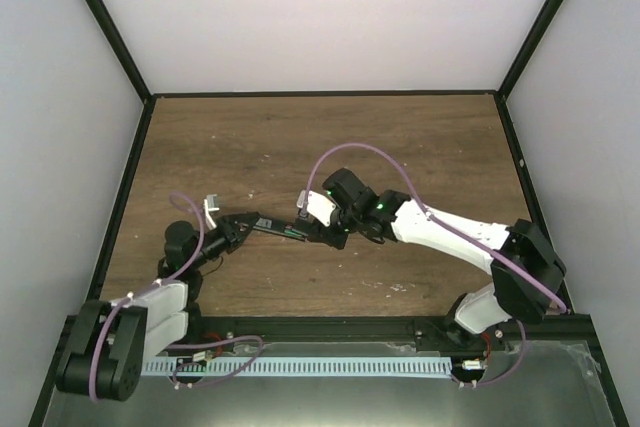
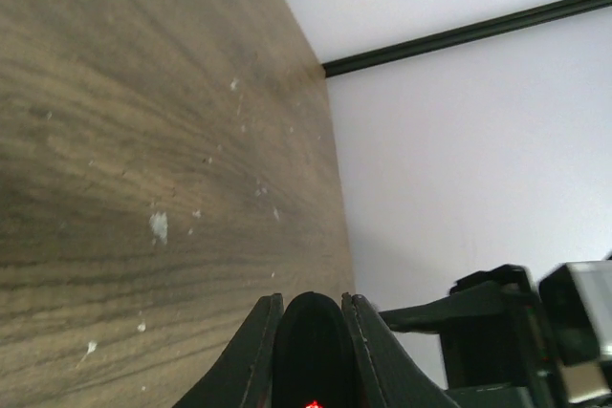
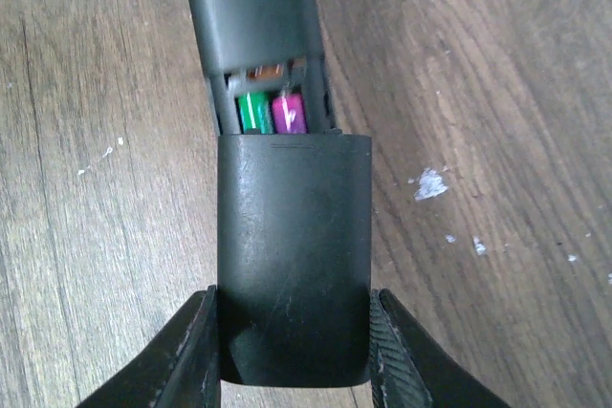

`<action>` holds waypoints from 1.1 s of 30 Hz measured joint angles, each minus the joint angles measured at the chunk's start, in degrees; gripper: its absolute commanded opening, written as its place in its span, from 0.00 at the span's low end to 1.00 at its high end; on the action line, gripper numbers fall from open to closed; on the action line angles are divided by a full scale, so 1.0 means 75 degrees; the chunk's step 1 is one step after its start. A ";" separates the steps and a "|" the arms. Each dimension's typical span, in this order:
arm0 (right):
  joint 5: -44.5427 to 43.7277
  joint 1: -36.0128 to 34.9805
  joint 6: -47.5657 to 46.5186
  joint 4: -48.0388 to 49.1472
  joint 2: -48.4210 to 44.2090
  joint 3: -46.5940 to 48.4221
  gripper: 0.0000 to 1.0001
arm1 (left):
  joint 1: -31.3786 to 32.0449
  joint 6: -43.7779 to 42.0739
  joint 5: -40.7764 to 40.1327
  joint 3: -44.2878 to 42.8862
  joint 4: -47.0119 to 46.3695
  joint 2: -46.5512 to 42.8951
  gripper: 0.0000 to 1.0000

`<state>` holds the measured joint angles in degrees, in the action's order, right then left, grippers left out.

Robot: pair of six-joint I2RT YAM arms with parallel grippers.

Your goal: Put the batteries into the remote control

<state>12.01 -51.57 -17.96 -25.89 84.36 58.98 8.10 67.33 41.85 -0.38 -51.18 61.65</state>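
The black remote control lies back-up over the wooden table, its compartment partly uncovered. Inside sit the batteries, one green and one purple, side by side. A black battery cover overlaps the compartment's near end, and my right gripper is shut on that cover's sides. My left gripper is shut on the remote's other end, where a small red light glows. From above, the remote spans between the left gripper and the right gripper.
White specks of debris dot the wooden table. White walls with black edge strips enclose the table on three sides. The right arm's gripper body shows at the edge of the left wrist view.
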 measured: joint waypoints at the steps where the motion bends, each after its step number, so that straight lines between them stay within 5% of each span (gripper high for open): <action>1: 0.0029 0.0000 0.0003 0.0073 0.0017 -0.0085 0.24 | 0.0000 -0.0055 -0.0079 0.0000 0.0154 -0.0251 0.00; 9: 0.0076 0.0000 0.0003 0.0513 0.0201 -0.0478 0.24 | -0.0003 -0.0600 -0.0568 -0.0003 0.1789 -0.2127 0.00; 14: 0.0015 0.0000 0.0000 0.0609 0.0219 -0.0458 0.24 | -0.0003 -0.0766 -0.0635 -0.0003 0.2209 -0.2168 0.00; 23: -0.0653 0.0023 0.0006 0.0583 0.0216 0.0020 0.24 | -0.0003 -0.1142 -0.0428 -0.0003 0.1842 -0.0248 0.00; 33: -0.0950 0.0385 0.0207 0.0498 -0.0035 -0.0026 0.24 | -0.0003 -0.0988 0.0085 -0.0122 -0.0440 0.2573 0.00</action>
<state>4.89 -48.69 -16.40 -22.15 84.09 58.78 8.08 59.92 42.48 -1.30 -54.48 80.95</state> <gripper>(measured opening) 0.299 0.157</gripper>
